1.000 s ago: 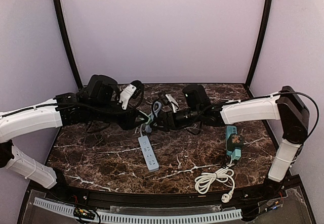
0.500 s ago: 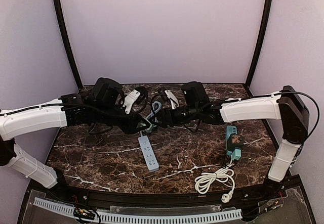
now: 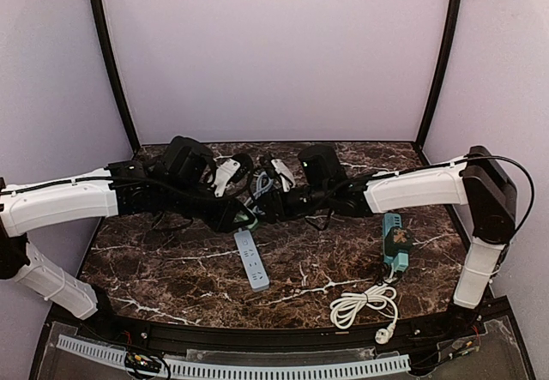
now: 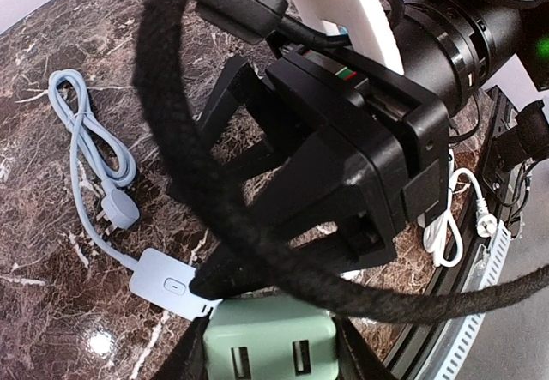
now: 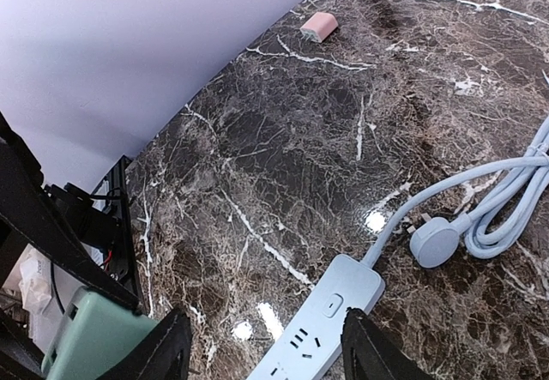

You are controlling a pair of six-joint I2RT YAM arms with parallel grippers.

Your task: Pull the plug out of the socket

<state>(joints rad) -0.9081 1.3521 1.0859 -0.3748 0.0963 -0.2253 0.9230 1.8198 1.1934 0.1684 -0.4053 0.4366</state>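
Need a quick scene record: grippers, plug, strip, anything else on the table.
left gripper: shut on green adapter
right gripper: open, above pale blue power strip
adapter state: looks clear of the strip, right wrist view
strip cord: coiled on table, cord plug loose
other: pink adapter far corner; teal strip with dark plug, right side; white cable near edge

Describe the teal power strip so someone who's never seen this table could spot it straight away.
On the dark marble table, look near the right edge. The teal power strip lies there, just beyond a coiled white cable. Unlike the pale blue strip mid-table, it is deeper teal and carries a black plug.
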